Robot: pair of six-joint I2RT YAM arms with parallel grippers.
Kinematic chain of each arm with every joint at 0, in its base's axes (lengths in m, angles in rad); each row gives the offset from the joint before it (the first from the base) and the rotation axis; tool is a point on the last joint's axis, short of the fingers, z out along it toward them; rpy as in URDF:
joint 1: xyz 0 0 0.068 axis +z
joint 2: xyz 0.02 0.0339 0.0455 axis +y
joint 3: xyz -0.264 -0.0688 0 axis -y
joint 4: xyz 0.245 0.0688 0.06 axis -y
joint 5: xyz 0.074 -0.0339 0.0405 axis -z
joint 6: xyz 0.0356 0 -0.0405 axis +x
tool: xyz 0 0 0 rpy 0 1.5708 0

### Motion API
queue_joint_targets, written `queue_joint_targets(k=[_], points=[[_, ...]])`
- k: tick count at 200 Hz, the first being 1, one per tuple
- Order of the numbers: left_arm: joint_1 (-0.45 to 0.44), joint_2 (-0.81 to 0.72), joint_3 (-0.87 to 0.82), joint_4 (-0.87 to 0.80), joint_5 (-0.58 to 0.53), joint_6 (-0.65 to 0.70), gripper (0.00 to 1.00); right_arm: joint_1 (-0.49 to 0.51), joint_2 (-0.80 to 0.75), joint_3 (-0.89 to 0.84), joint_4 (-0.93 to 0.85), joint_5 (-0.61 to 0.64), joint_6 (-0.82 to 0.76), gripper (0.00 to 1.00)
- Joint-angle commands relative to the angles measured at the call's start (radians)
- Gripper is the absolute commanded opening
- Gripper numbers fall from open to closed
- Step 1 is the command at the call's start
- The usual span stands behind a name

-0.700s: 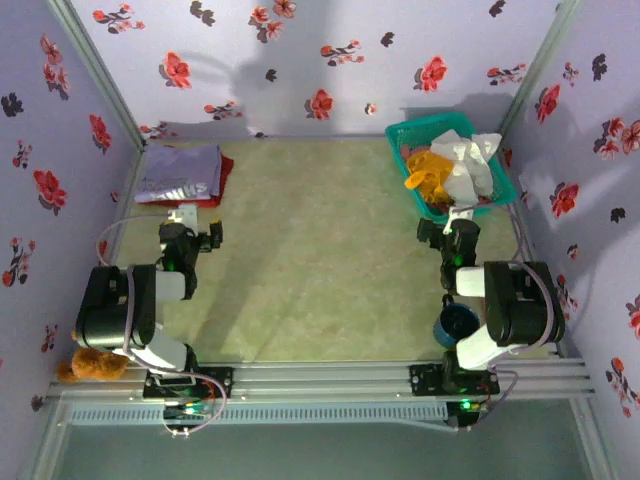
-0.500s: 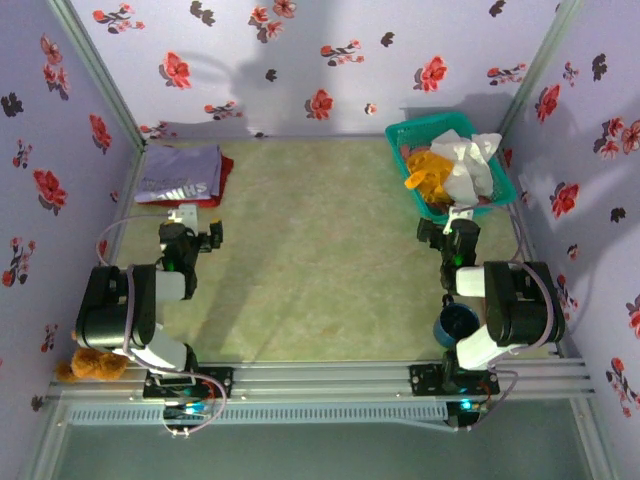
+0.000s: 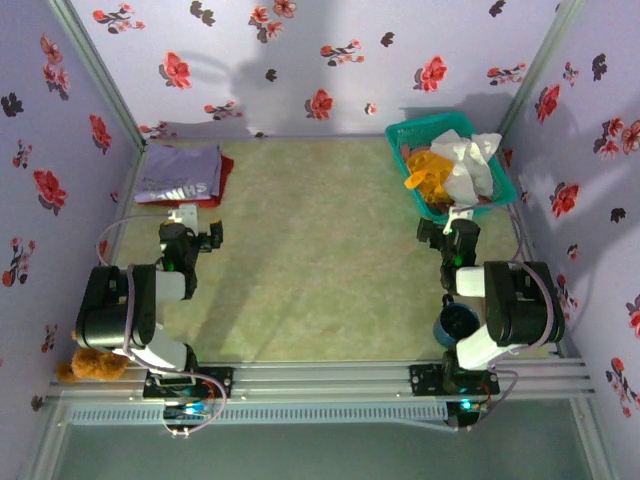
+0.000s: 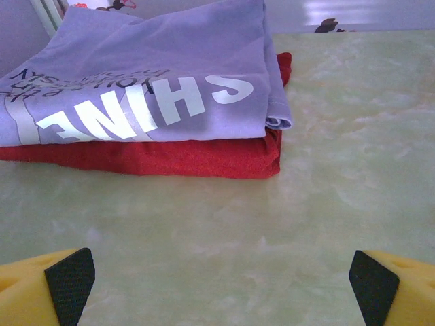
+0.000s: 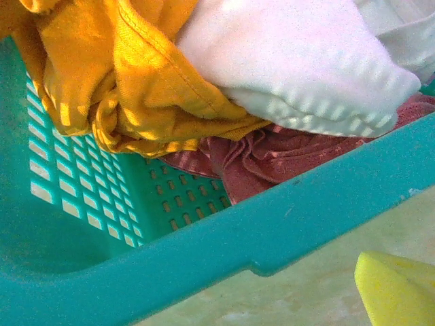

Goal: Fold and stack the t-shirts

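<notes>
**A:** Which step is in hand?

**B:** The gap between shirts, I'd judge. A folded lavender cloth t-shirt with white lettering (image 4: 149,81) lies on a folded red cloth t-shirt (image 4: 170,157) at the far left corner of the pale green tabletop (image 3: 320,280). Neither arm carries anything.

**A:** And the jaws?

**B:** The left jaws stand wide and empty, low over the tabletop, near the stack's front edge but apart from it. The right jaws are wide and empty too, just outside the near rim of the teal plastic lattice basket (image 5: 272,231) at the far right corner.

**A:** What does the next move call for?

**B:** Probably the right arm going over that rim and pinching one crumpled shirt. The bright orange-yellow cloth t-shirt (image 5: 129,75) lies on top, touching the crumpled white cloth t-shirt (image 5: 292,61). The cloth looks tangled, so the lift should come clear without dragging its neighbours. Then it needs spreading on the bare middle of the tabletop.

**A:** Counts?

**B:** Two folded shirts, stacked. In the basket I count three:
- one orange-yellow
- one white
- one rumpled reddish cloth t-shirt (image 5: 272,163) beneath them

Whether more lies under those, I cannot tell. There is one basket and two arms, and one brown plush teddy bear (image 3: 88,366) at the near left corner.
</notes>
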Motion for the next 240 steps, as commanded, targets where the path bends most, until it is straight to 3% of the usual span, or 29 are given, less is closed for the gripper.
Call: queue_joint_targets(k=[1, 67, 139, 164, 190, 221, 240], points=[[0.006, 0.001, 0.016, -0.002, -0.022, -0.007, 1.0, -0.002, 0.003, 0.013, 0.014, 0.016, 0.01, 0.99], [0.006, -0.095, -0.047, 0.034, -0.024, -0.008, 0.99, 0.007, -0.056, 0.062, -0.118, 0.027, 0.003, 1.0], [0.006, -0.452, 0.025, -0.359, 0.01, -0.031, 1.0, 0.022, -0.202, 0.037, -0.28, 0.066, 0.091, 0.99], [-0.005, -0.551, 0.112, -0.596, 0.057, -0.031, 0.99, 0.03, -0.291, 0.018, -0.364, 0.078, 0.09, 1.0], [-0.067, -0.589, 0.241, -0.843, 0.066, -0.031, 0.99, 0.047, -0.411, 0.016, -0.501, 0.073, 0.1, 0.99], [-0.172, -0.593, 0.332, -0.94, 0.087, -0.097, 1.0, 0.061, -0.521, 0.081, -0.773, 0.111, 0.136, 0.99], [-0.256, -0.549, 0.4, -1.011, 0.041, -0.154, 0.99, 0.064, -0.544, 0.142, -0.868, 0.098, 0.175, 0.99]])
